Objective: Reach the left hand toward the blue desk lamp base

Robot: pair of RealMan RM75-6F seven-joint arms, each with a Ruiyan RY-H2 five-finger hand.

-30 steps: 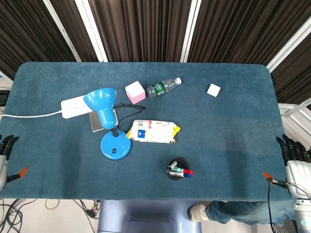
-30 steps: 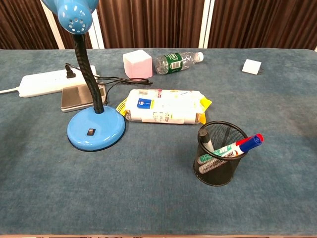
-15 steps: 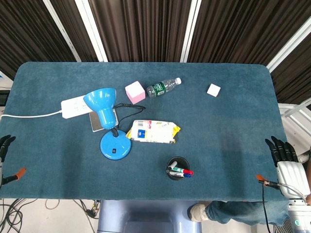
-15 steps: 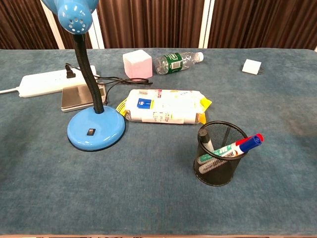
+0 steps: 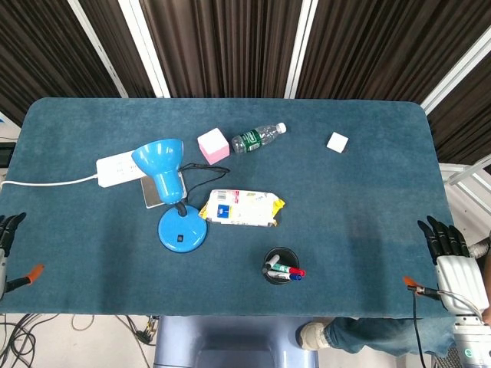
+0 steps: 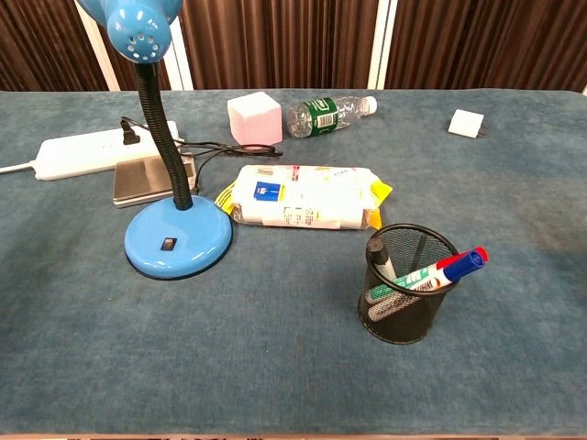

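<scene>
The blue desk lamp stands left of the table's middle, its round base (image 5: 182, 231) (image 6: 178, 241) under a black gooseneck and a blue shade (image 5: 159, 165) (image 6: 138, 23). My left hand (image 5: 7, 249) hangs just off the table's left edge, well to the left of the base, dark fingers held straight and holding nothing. My right hand (image 5: 451, 257) sits at the table's right edge with its fingers spread and nothing in them. Neither hand shows in the chest view.
A white power strip (image 5: 119, 169) and a small grey scale (image 6: 147, 180) lie behind the lamp base. A wipes packet (image 5: 242, 208), pink cube (image 5: 213, 145), water bottle (image 5: 258, 138), white block (image 5: 337, 142) and mesh pen cup (image 5: 281, 265) are spread around.
The right hand has shifted a little leftward onto the table's right edge. The left hand has slid slightly further off the left edge. Nothing on the table moved.
</scene>
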